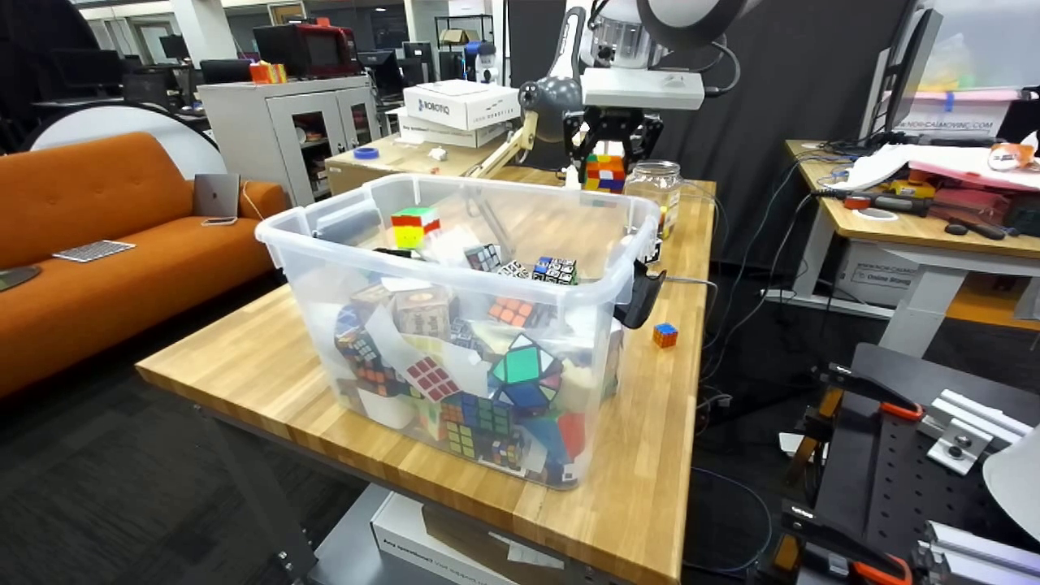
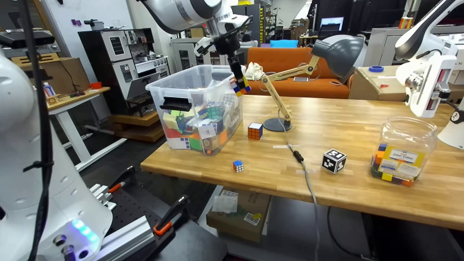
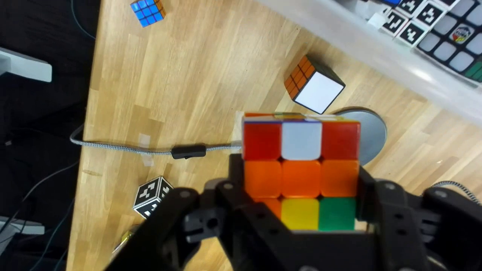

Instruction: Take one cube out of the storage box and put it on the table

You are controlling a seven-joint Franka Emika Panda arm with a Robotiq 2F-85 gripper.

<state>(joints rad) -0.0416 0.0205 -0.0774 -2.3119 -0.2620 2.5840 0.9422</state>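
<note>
My gripper (image 1: 611, 153) is shut on a large scrambled cube (image 1: 605, 174). In the wrist view the cube (image 3: 301, 177) sits between both fingers (image 3: 300, 184), showing red, white, orange, yellow and green tiles. In an exterior view the gripper (image 2: 237, 74) points down with the cube (image 2: 242, 88) beside the storage box's rim. The clear storage box (image 1: 455, 272), also in an exterior view (image 2: 195, 91) and at the wrist view's upper right (image 3: 376, 49), holds several cubes. The held cube is outside the box, above the wooden table (image 2: 315, 112), with a gap below it.
An orange-and-white cube (image 2: 255, 131), a small blue cube (image 2: 238, 166) and a black-and-white marker cube (image 2: 334, 161) stand on the table. A desk lamp (image 2: 337, 54) stands near the held cube, its round base (image 3: 371, 135) below. A cable (image 2: 306, 170) and a jar (image 2: 402, 156) are there.
</note>
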